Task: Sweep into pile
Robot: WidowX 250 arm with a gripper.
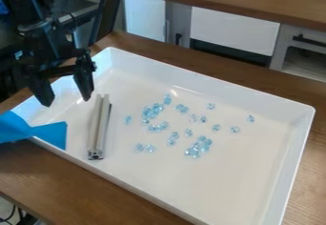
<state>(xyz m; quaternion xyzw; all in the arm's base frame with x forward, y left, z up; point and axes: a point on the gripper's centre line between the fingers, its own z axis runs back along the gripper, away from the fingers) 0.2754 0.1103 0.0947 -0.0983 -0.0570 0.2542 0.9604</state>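
Hangs empty with jaws spread wide near the metal bar (98,128). Could, descending off-centre, knock it askew, or, sweeping too high, miss pale blue beads (193,151) scattered mid-way across the white tray (223,186).

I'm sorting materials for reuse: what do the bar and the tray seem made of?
The bar looks like metal, probably aluminium, satin grey, with a profiled end. The tray seems glossy white plastic, given its soft highlights, though enamel is possible.
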